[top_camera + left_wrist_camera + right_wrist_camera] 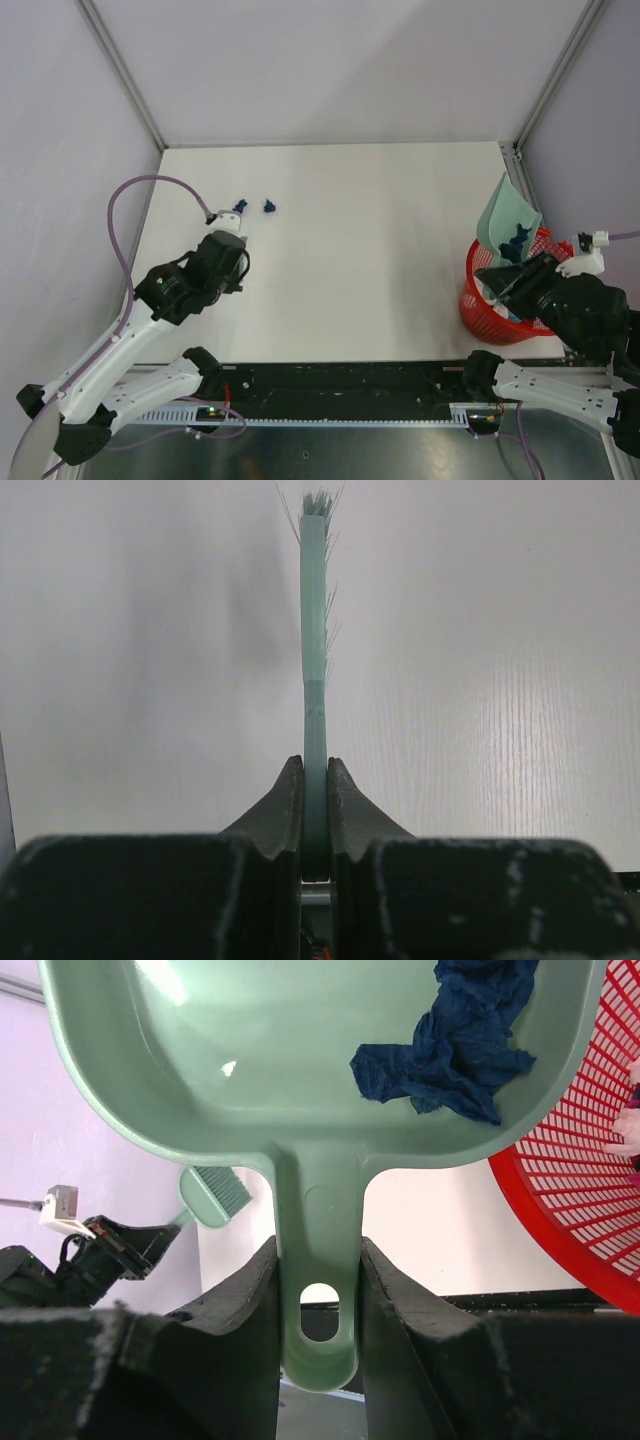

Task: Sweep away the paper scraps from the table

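Observation:
Two tiny dark blue paper scraps (240, 205) (269, 207) lie on the white table (370, 240) at the far left. My left gripper (228, 238) is just short of them and is shut on the handle of the pale green brush (315, 630), seen edge-on in the left wrist view (315, 768). The brush is hidden under the arm in the top view. My right gripper (512, 280) is shut on the handle of the pale green dustpan (250, 1060), tilted over the red mesh basket (478, 300). Several blue scraps (450, 1040) lie in the pan.
The red basket (585, 1200) stands at the table's right edge, close to the front. Metal frame posts rise at the back corners, with grey walls around. In the right wrist view the brush head (215, 1195) and left arm (90, 1255) show far off.

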### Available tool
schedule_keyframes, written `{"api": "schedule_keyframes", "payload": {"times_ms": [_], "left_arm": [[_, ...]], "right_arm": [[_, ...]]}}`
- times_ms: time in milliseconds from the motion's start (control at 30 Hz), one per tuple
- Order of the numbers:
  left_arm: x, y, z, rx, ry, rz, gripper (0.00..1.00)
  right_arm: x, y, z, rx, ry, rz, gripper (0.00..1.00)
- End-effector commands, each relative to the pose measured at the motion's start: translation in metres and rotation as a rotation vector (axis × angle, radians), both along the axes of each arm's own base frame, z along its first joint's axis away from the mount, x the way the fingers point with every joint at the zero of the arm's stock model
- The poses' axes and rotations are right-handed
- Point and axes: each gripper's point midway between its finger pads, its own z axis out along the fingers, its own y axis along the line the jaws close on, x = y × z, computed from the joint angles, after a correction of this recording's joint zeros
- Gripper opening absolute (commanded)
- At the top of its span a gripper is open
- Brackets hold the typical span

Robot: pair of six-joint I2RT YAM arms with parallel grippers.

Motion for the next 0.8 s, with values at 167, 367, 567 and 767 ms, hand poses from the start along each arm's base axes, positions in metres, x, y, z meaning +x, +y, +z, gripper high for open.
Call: {"api": "schedule_keyframes", "payload": {"times_ms": [167,367,567,767], "left_arm": [[0.007,-0.001,0.008,-0.044,-0.059,0.036,0.00],[0.007,-0.001,0.008,-0.047,-0.060,0.037,0.00],[0.006,0.000,0.009,-0.050,-0.063,0.036,0.00],[0.007,-0.001,0.008,-0.045,-0.060,0.035,0.00]], "right_arm": [[-0.006,-0.022,-0.004,0.091,-0.014,-0.061,0.00],[-0.002,-0.019,0.006,0.262,-0.077,-0.066,0.00],[0.005,-0.020,0.007,0.372,-0.084,-0.065,0.00],[0.019,-0.030,0.002,0.568,-0.077,-0.070,0.00]]}}
